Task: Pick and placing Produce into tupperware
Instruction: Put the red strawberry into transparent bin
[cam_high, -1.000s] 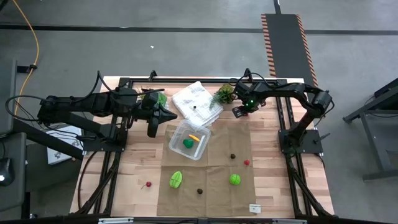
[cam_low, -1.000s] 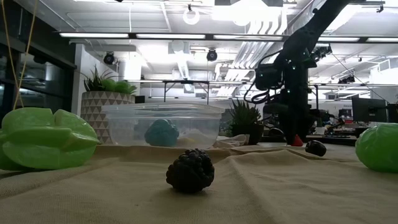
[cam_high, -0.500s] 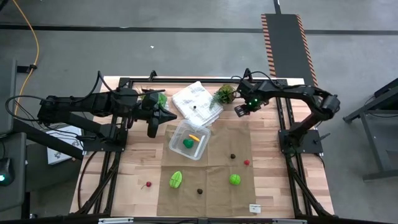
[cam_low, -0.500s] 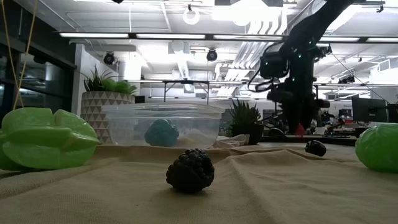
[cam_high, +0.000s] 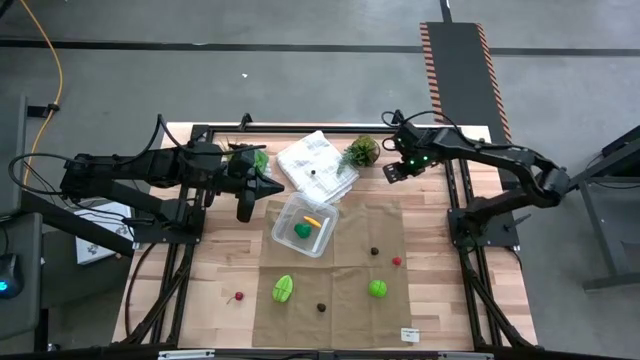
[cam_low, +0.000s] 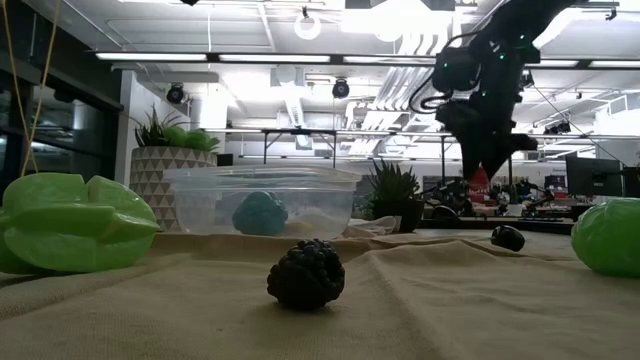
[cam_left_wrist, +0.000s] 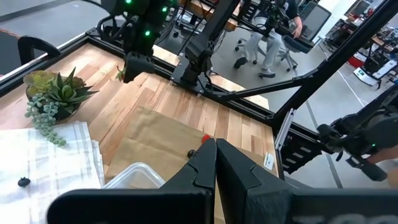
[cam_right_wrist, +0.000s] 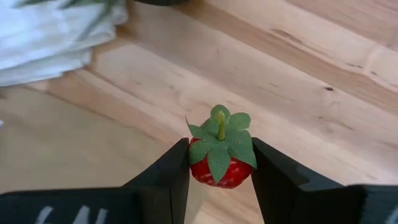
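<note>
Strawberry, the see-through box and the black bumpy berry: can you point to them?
strawberry (cam_right_wrist: 219, 160): right wrist view, its red body.
see-through box (cam_high: 288, 219): high view, its left wall.
black bumpy berry (cam_low: 306, 273): low view, its middle.

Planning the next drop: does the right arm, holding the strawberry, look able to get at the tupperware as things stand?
Probably yes. The right hand holds the strawberry above the table beside the plant; the tupperware lies open-topped nearby, and the left hand waits beside it, not over it.

red strawberry (cam_right_wrist: 221, 163), clear tupperware (cam_high: 303, 224), tan cloth (cam_high: 340, 300)
</note>
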